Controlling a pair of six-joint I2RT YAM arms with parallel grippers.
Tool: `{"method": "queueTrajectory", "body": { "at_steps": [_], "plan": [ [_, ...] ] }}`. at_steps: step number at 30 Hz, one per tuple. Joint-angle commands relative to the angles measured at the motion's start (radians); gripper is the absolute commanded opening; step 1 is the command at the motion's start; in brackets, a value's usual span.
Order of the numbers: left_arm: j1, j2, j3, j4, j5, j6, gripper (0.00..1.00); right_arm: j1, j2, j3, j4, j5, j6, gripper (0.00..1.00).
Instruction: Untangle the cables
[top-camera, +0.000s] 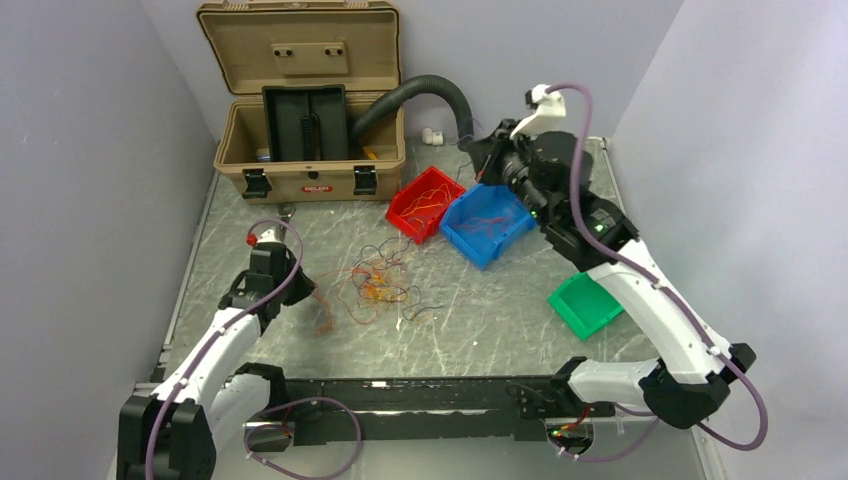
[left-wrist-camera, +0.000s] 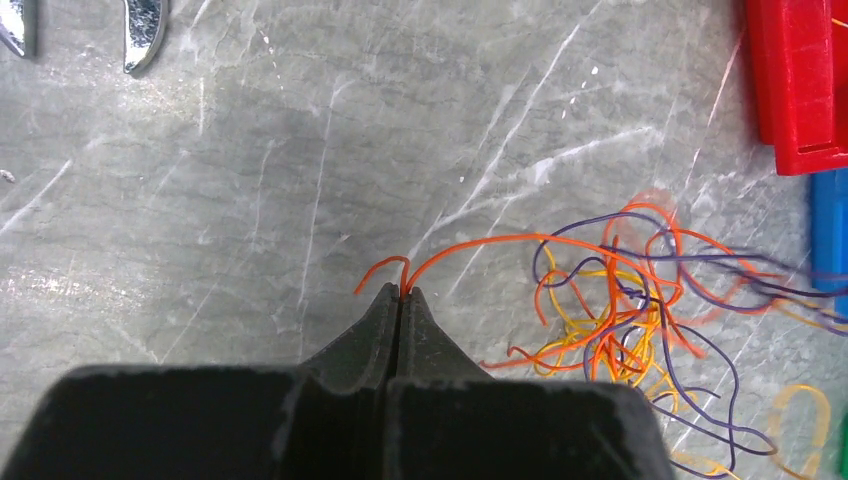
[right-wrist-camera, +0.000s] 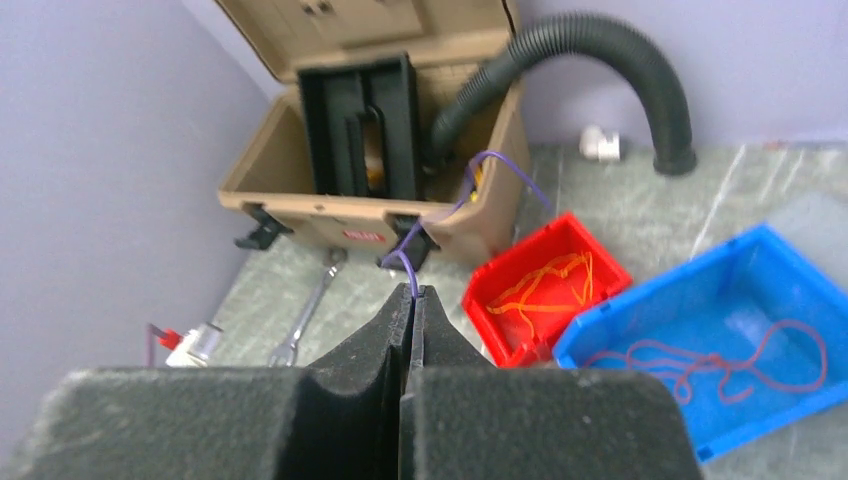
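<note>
Cables (top-camera: 385, 283), thin and limp, are heaped on the table (top-camera: 520, 320). An orange strand (left-wrist-camera: 500, 238) is pinched by the closed left gripper (left-wrist-camera: 400, 293), a purple strand (right-wrist-camera: 402, 260) by the closed right gripper (right-wrist-camera: 413, 292); free ends are best taken.

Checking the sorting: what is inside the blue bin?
Thin red cables lie on the blue bin's floor; nothing else shows. The right arm covers its far edge from above.

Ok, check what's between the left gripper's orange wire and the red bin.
The left gripper is shut on the orange wire, whose far end runs into the tangle of cables lying along that path. Nothing else visible stands before the red bin.
</note>
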Motion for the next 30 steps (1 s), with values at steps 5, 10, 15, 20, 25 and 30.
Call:
{"method": "queueTrajectory", "body": {
  "at_steps": [5,10,15,20,25,30],
  "plan": [
    [0.006,-0.081,0.028,0.005,0.027,0.046,0.00,-0.001,0.006,0.246,-0.151,-0.125,-0.111,0.00],
    [-0.010,-0.152,0.063,0.004,0.069,0.132,0.76,-0.001,-0.005,0.275,-0.182,-0.034,-0.125,0.00],
    [-0.163,-0.192,0.098,0.109,0.056,0.175,0.98,-0.001,0.020,0.329,-0.210,-0.083,-0.116,0.00],
    [-0.290,-0.084,0.144,0.296,0.162,0.250,0.98,-0.002,0.048,0.400,-0.237,-0.117,-0.104,0.00],
    [-0.361,0.191,0.277,0.386,0.223,0.291,0.98,-0.001,0.084,0.464,-0.263,-0.135,-0.096,0.00],
    [-0.376,0.454,0.435,0.356,0.298,0.315,0.95,-0.002,0.100,0.505,-0.262,-0.148,-0.083,0.00]
  ]
}}
